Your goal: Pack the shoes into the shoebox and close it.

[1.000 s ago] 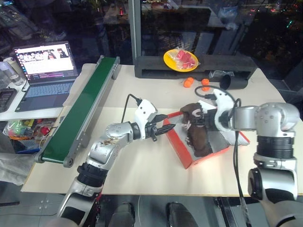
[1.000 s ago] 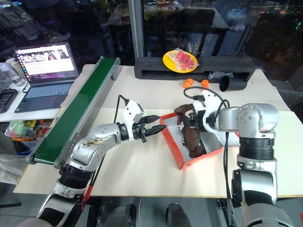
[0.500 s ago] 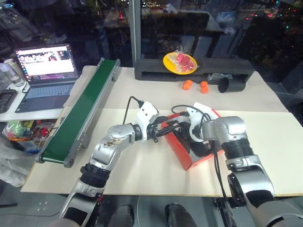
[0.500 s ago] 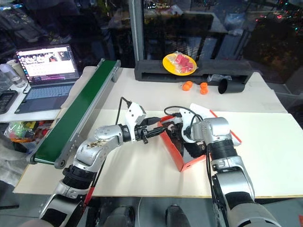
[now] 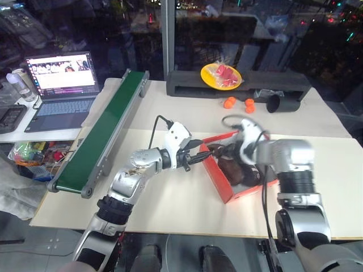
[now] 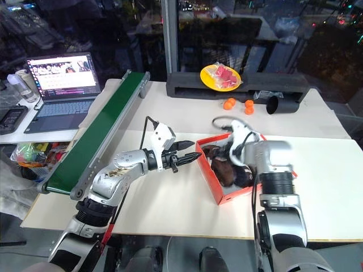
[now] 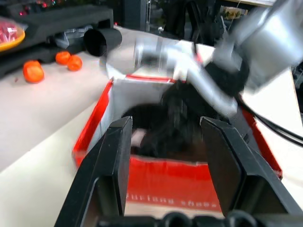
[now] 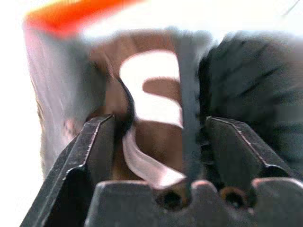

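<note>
A pale table (image 5: 170,209) carries everything, and along its left side a long green conveyor belt (image 5: 105,133) runs away toward the back. A laptop (image 5: 59,85) with a lit screen sits on a separate surface to the left of the belt. At the rear lies a long black block (image 5: 187,85) with a yellow plate (image 5: 221,75) of red items on it; four small oranges (image 5: 238,103) and a black tube (image 5: 282,103) lie just in front.

The red-orange shoebox (image 6: 212,187) stands open near the middle of the table, white inside, and the dark brown fuzzy shoes (image 6: 224,170) lie within it. The left gripper (image 6: 190,157) is level just beside the box's near-left wall, its black fingers (image 7: 116,161) spread apart with nothing between them. The right gripper (image 8: 156,142) points down into the box with its fingers parted on either side of a shoe's pale trim, not clamped on it
</note>
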